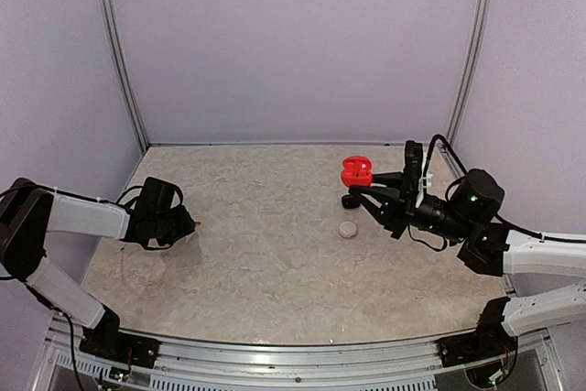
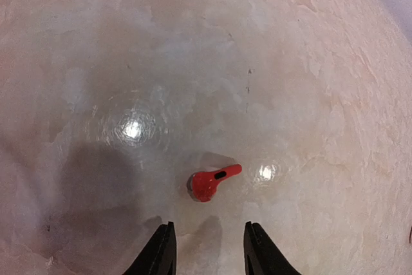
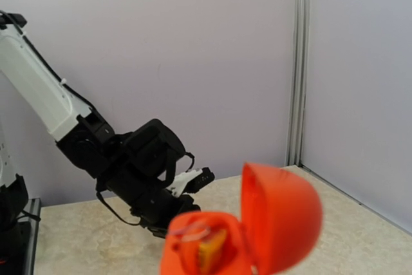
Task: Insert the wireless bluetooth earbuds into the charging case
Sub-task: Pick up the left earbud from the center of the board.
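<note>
Hovering low, the left gripper (image 2: 209,227) has its jaws partly spread and empty, the red earbud (image 2: 207,185) lying just ahead of its tips — seemingly lined up for a pick — while the right gripper (image 1: 362,186) pinches the open charging case (image 3: 277,217) aloft to receive it.

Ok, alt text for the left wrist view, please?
A red earbud lies on the pale marbled table, just beyond the tips of two black fingers, which stand apart with nothing between them.
</note>
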`<state>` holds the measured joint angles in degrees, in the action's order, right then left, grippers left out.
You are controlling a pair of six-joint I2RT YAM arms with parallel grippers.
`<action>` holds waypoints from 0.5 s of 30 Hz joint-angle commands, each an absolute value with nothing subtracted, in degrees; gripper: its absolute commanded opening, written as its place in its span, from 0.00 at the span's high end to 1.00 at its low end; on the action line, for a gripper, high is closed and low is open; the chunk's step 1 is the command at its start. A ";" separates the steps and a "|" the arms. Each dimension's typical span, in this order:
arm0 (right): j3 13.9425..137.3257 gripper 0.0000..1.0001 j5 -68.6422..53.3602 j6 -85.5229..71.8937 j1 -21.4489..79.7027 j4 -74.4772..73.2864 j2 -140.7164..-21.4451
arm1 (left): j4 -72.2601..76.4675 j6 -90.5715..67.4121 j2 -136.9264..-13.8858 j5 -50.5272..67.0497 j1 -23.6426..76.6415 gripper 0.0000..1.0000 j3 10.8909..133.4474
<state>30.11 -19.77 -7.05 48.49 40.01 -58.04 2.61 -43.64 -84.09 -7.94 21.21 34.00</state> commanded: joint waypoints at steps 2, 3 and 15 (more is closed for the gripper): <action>30.98 0.97 -20.81 -7.50 47.46 39.81 -58.78 | 4.96 -41.64 -87.84 -8.60 19.83 0.63 35.94; 31.02 0.97 -20.90 -7.55 47.43 39.81 -58.92 | 5.11 -41.39 -88.84 -8.49 19.83 0.63 36.14; 31.59 0.97 -21.05 -7.53 46.78 39.65 -59.72 | 6.69 -37.90 -95.41 -8.41 19.52 0.74 39.37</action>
